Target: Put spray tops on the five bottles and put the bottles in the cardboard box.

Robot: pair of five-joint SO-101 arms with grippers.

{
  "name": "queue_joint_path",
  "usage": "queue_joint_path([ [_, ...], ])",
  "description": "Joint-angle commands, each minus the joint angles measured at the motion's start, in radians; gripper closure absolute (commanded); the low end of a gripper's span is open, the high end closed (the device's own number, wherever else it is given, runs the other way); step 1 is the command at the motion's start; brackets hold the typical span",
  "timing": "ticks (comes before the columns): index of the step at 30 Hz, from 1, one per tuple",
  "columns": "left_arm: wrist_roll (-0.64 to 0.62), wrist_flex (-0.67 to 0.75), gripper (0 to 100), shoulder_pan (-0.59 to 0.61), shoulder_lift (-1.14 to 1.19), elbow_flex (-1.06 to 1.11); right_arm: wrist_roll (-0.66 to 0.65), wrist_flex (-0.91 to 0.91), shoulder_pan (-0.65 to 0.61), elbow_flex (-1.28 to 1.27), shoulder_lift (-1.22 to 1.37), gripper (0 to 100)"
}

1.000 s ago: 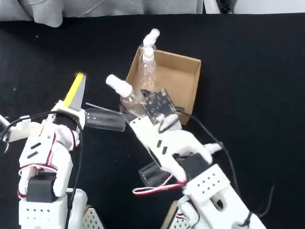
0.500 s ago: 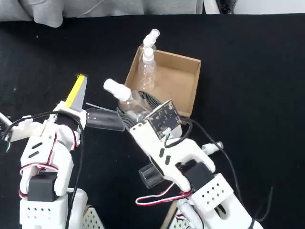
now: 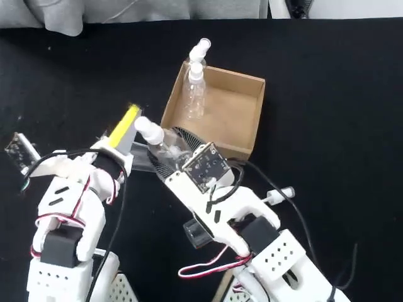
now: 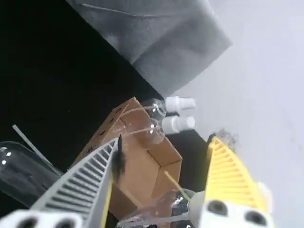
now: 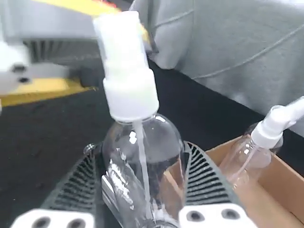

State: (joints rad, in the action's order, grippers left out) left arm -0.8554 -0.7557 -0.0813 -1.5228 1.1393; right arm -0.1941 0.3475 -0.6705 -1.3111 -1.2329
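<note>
1. The black table [image 3: 327,75] runs across the whole high view, with a grey cloth [image 3: 56,16] along its 12 o'clock edge.
2. The cardboard box [image 3: 236,123] sits just past the table's middle toward 12 o'clock. It is open-topped and an outer wall carries dark printed marks.
3. The right gripper [image 3: 165,152] is just outside the box at the box's 8 o'clock, with its ribbed black jaws clamped on a clear bottle. A small circuit board [image 3: 204,165] on its wrist carries marks too small to read.
4. The left gripper [image 4: 164,152] stands at the 9 o'clock side of that bottle's top. Its yellow and grey jaws are spread wide and clamp nothing.
5. The held bottle [image 5: 142,142] is clear and unlabelled. Its white spray top [image 5: 126,71] is on and tilts toward 10 o'clock in the high view.
6. Two bottles [image 3: 195,88] with spray tops on lean together in the box's 11 o'clock corner, their heads over the rim.
7. A capless bottle [image 3: 143,162] lies on the table, partly behind the grippers.
8. A loose spray top [image 3: 280,194] lies at the box's 5 o'clock.
</note>
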Motion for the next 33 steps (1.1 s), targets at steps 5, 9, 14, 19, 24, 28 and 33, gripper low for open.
queue_joint_path([
  [5, 0.061, 0.018, 73, -0.033, -0.015, -0.025, -0.008, -0.025, -0.020, 0.008, -0.028, 94.6],
  [9, 0.098, 0.012, 73, -0.035, -0.015, -0.045, -0.008, -0.025, -0.021, 0.005, -0.028, 94.5],
  [14, 0.123, 0.012, 73, -0.051, -0.015, -0.047, -0.009, -0.025, -0.021, 0.005, -0.028, 94.4],
  [19, 0.215, 0.012, 73, -0.097, -0.015, -0.045, -0.058, -0.025, -0.021, 0.004, -0.028, 94.5],
  [24, 0.216, 0.012, 73, -0.133, -0.015, -0.042, -0.069, -0.023, -0.021, 0.004, -0.028, 94.5],
  [28, 0.216, 0.012, 73, -0.137, -0.015, -0.042, -0.071, -0.023, -0.021, 0.004, -0.028, 94.5],
  [33, 0.209, 0.012, 73, -0.124, -0.015, -0.038, -0.069, -0.023, -0.020, 0.004, -0.028, 94.5],
])
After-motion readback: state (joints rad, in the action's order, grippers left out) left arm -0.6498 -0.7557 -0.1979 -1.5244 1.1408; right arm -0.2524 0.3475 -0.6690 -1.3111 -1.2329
